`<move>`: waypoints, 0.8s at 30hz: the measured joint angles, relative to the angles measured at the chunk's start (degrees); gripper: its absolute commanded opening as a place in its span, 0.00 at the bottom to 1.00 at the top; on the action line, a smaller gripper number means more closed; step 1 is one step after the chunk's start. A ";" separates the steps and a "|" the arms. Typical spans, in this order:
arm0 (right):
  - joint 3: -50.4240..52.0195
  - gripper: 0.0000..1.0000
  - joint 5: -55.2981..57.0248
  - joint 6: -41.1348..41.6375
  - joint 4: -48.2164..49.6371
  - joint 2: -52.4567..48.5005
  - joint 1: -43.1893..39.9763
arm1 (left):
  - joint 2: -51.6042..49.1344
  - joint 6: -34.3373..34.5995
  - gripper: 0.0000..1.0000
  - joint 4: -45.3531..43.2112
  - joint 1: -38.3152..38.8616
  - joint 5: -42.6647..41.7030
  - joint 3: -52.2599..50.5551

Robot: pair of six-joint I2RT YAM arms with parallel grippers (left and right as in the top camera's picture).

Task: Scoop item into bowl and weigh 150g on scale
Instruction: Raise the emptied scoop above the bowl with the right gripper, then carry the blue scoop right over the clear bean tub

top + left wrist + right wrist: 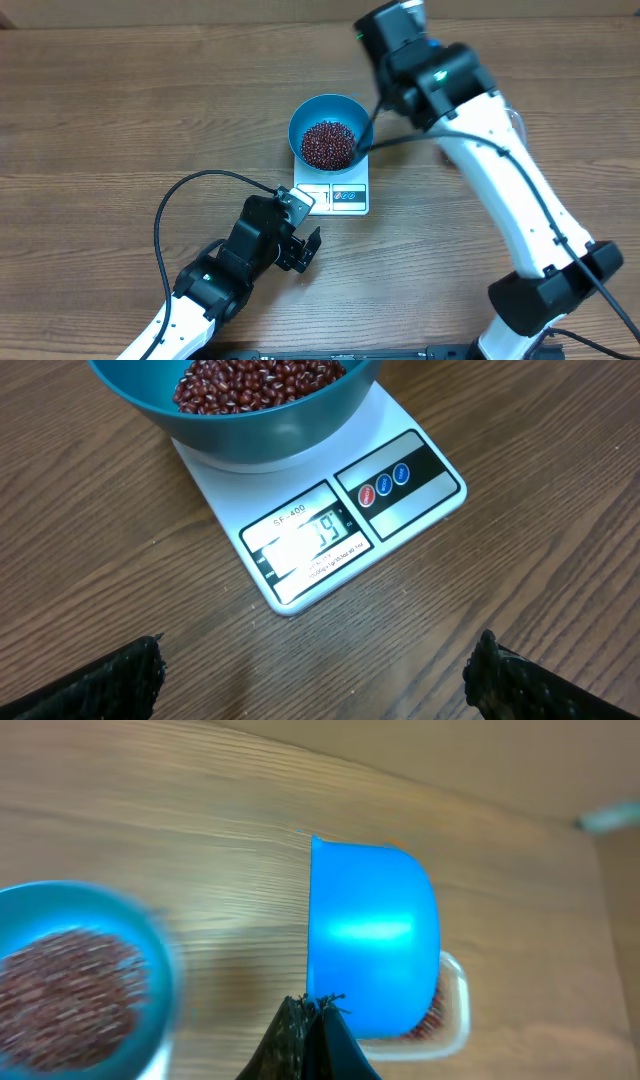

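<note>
Red-brown beans (328, 145) are heaped in a blue bowl (300, 115) sitting on a white scale (335, 197). The display is glared, so the reading is unclear. R gripper (316, 1038), beyond the scale, is clamped on a blue scoop (372, 935) behind and left of a clear tub (458, 1002). L gripper (318, 680) hovers just in front of the scale, jaws wide, empty. Step is prob. topping up; next move needs a weight check, then small pours. Wood-grain table (100, 100); no room visible.

Dark red-brown beans (328, 144), bright blue bowl (294, 128) and scoop (372, 935), white scale (350, 197) with red and blue buttons (385, 482), brown wood-grain table (120, 100).
</note>
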State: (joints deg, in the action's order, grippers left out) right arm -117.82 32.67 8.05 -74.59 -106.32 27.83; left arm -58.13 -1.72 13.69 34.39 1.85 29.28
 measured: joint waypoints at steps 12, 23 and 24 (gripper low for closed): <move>0.00 0.04 -0.28 1.86 -1.77 0.00 -19.17 | 0.00 0.00 1.00 0.00 0.00 0.02 0.00; 3.63 0.04 -6.43 2.27 -3.26 -0.07 -23.06 | 0.00 0.00 1.00 0.00 0.00 0.02 0.00; 4.72 0.04 -6.62 2.27 -3.15 -0.13 -23.08 | 0.00 0.00 1.00 0.00 0.00 0.02 0.00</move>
State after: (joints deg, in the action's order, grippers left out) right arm -113.10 26.04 10.33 -77.73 -106.45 4.75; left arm -58.13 -1.72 13.69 34.39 1.87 29.28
